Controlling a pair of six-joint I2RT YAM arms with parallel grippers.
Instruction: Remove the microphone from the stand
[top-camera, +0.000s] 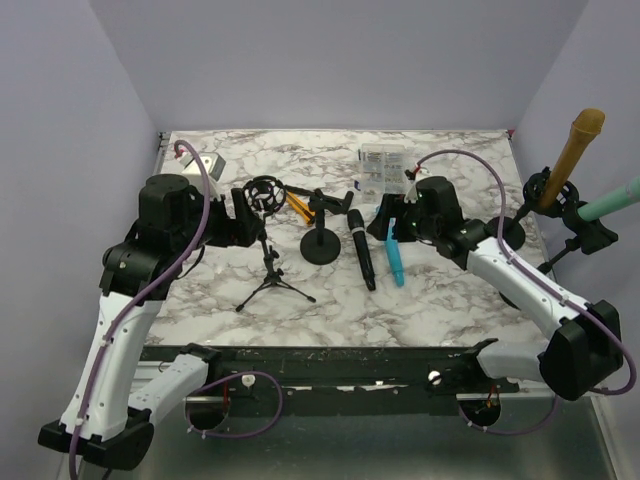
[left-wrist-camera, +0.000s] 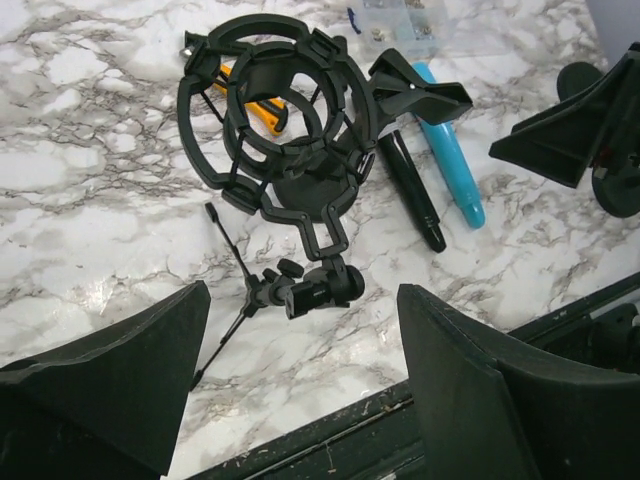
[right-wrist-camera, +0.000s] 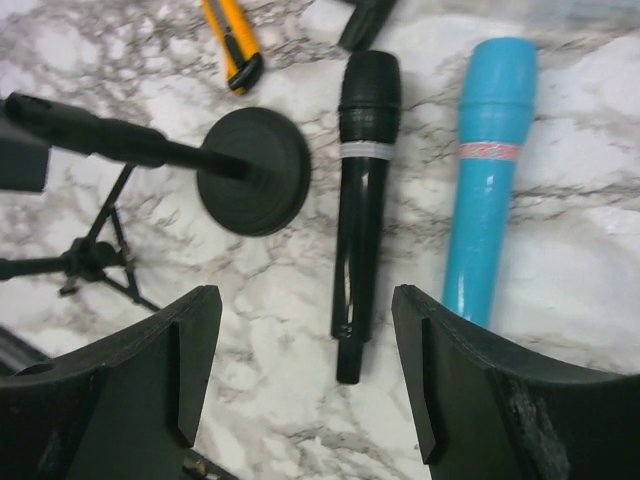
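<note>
The black shock mount (top-camera: 265, 195) on its small tripod stand (top-camera: 272, 280) holds nothing; it fills the left wrist view (left-wrist-camera: 300, 165). A black microphone (top-camera: 361, 250) lies flat on the marble table beside a blue microphone (top-camera: 394, 256); both show in the right wrist view, black (right-wrist-camera: 365, 170) and blue (right-wrist-camera: 485, 190). A round-base stand (top-camera: 320, 247) with an empty clip (left-wrist-camera: 415, 90) stands between them and the tripod. My left gripper (top-camera: 243, 215) is open and empty just left of the shock mount. My right gripper (top-camera: 392, 218) is open and empty above the two lying microphones.
A yellow utility knife (top-camera: 298, 205) lies behind the round-base stand. A clear plastic box (top-camera: 383, 165) sits at the back. At the table's right edge, two stands hold a tan microphone (top-camera: 572, 150) and a teal one (top-camera: 612, 203).
</note>
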